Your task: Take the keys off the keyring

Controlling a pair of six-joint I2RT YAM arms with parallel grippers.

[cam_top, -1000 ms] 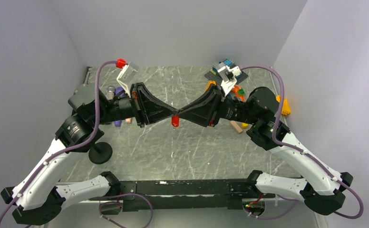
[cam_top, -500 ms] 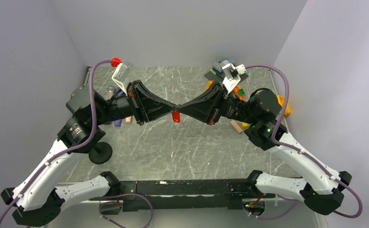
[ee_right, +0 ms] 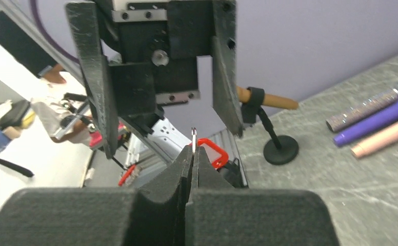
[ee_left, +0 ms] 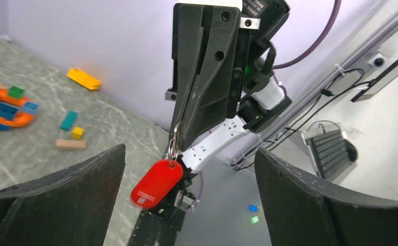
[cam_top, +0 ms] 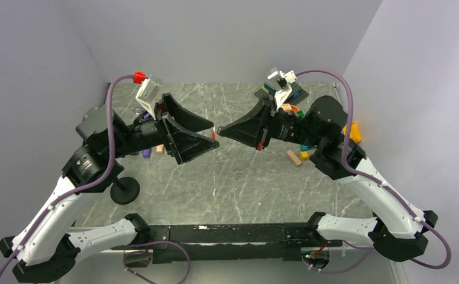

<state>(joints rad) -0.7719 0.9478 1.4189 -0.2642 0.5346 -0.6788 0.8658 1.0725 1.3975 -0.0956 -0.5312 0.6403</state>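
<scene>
The keyring's red tag (ee_left: 157, 183) hangs from its thin metal ring (ee_left: 174, 146), which is pinched in the tip of my right gripper (cam_top: 220, 131). That gripper is shut, and in its own view a sliver of metal (ee_right: 193, 136) pokes out above the closed tip (ee_right: 193, 149), with the red tag (ee_right: 215, 154) just behind. My left gripper (cam_top: 211, 132) faces it, jaws wide open, its fingers (ee_left: 92, 179) on either side of the tag without touching it. No key can be made out. The whole keyring is held in the air above the table.
Toy blocks (cam_top: 295, 157) lie at the back right of the marble table, with a yellow one (cam_top: 352, 131) by the wall. Thick rods lie at the left. A black round-footed stand (cam_top: 125, 190) sits near the left arm.
My left gripper has opened and let go of the keyring. Both grippers have lifted a little and moved back. The tag now hangs from the right gripper alone.
</scene>
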